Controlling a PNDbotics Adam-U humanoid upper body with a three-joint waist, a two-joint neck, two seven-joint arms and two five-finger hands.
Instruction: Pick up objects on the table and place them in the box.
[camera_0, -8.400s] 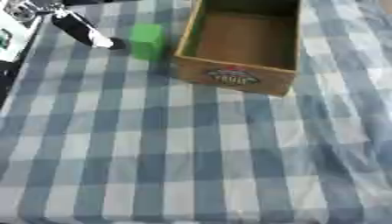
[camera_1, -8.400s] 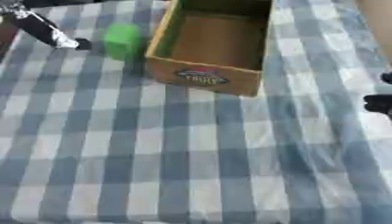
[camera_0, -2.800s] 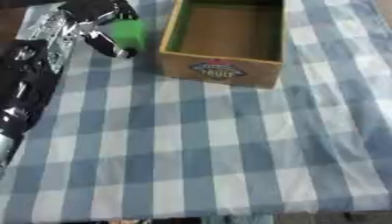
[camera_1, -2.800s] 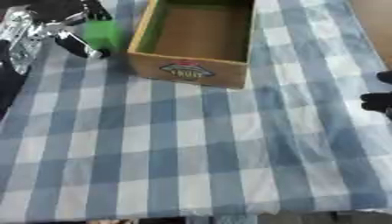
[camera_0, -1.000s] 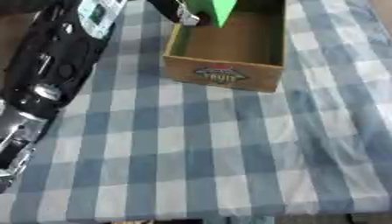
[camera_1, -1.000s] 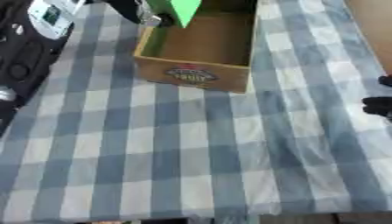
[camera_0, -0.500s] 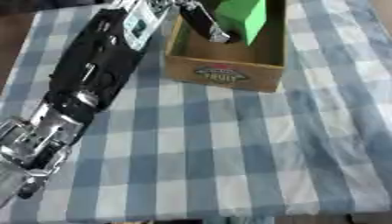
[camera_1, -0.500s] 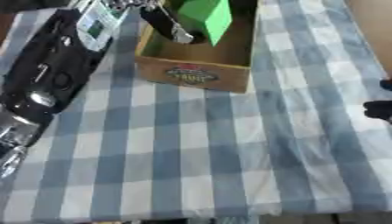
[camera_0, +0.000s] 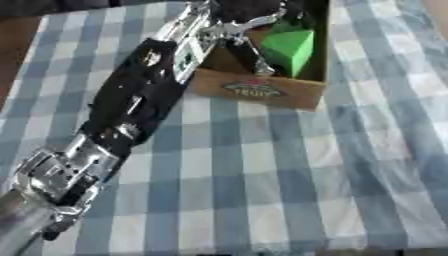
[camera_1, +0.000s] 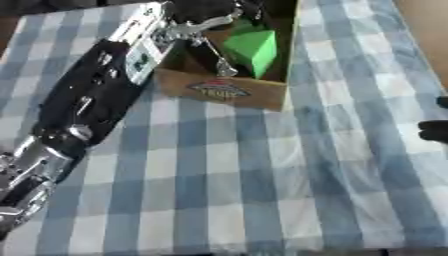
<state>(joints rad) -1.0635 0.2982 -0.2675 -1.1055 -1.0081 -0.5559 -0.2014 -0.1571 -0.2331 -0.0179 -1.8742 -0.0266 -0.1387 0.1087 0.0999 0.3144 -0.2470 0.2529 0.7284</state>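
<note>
My green block (camera_0: 290, 45) has come lower, now inside the box (camera_0: 262, 90) at twelve o'clock, tilted on a corner. My left hand (camera_0: 241, 22) is over the box, fingers still pinching the block. My right hand (camera_1: 435, 131) shows at three o'clock; I cannot tell its fingers. Checked worktop (camera_0: 289, 175) below.

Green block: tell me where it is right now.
In the left eye view the green block is at the top centre, over the open box, with the left hand at its upper left.
</note>
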